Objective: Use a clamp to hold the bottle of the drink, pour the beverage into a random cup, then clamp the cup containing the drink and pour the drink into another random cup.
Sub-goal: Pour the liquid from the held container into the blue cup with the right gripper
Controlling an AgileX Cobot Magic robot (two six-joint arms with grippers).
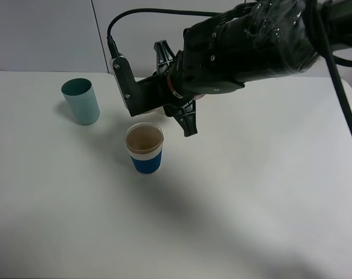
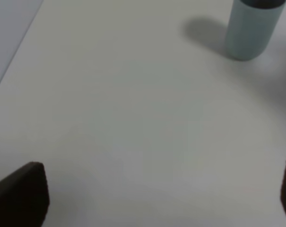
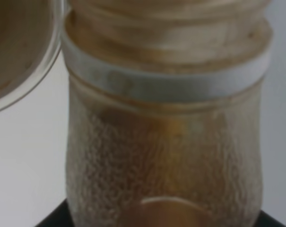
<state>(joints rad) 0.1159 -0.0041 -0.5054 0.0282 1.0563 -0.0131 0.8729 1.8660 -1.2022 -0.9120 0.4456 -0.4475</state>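
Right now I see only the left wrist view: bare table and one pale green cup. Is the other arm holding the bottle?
Observer: Yes. The right wrist view shows the bottle close up, with brown drink inside.
Operator: Over which place of the table is it?
Observer: In the high view the right arm reaches across the middle and ends just above a blue cup.
Operator: Is this blue cup empty?
Observer: It seems not. Its inside looks brown, like the drink.
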